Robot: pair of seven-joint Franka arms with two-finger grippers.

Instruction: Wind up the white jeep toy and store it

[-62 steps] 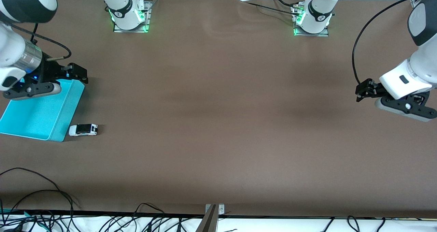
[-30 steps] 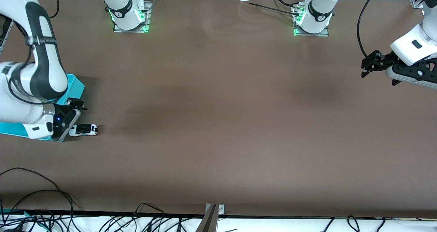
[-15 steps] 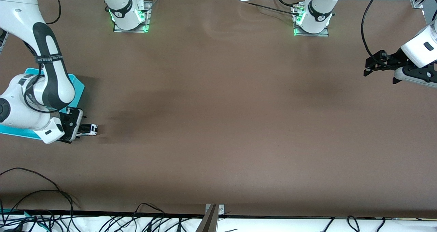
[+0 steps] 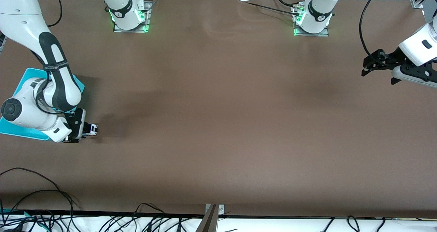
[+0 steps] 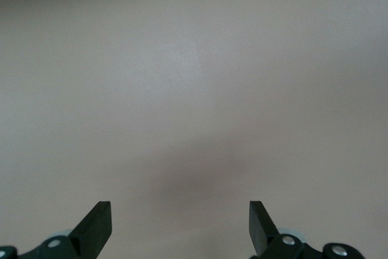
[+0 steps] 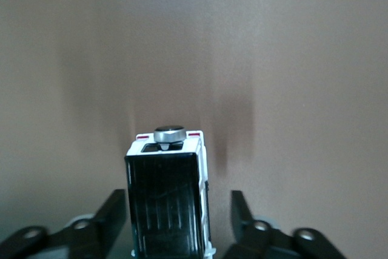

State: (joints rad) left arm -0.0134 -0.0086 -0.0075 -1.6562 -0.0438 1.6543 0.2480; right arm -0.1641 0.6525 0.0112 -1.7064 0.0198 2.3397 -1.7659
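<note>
The white jeep toy [image 4: 92,129] stands on the brown table beside the corner of the turquoise bin [image 4: 17,133] that lies nearest the front camera. My right gripper [image 4: 83,129] is low over the jeep and open, one finger on each side. In the right wrist view the jeep [image 6: 167,198] shows its black roof and a silver knob between the fingers [image 6: 239,210]; the right gripper [image 6: 177,213] has a gap on one side and is close on the other. My left gripper [image 4: 365,66] hangs open and empty over bare table at the left arm's end, also shown in its wrist view [image 5: 180,219].
The right arm's elbow and forearm cover most of the bin. Cables [image 4: 41,194] lie along the table edge nearest the front camera. A metal bracket [image 4: 213,209] sits at the middle of that edge.
My right gripper came down from over the bin to the jeep and now straddles it. My left gripper rose and drew back a little. The jeep has not moved.
</note>
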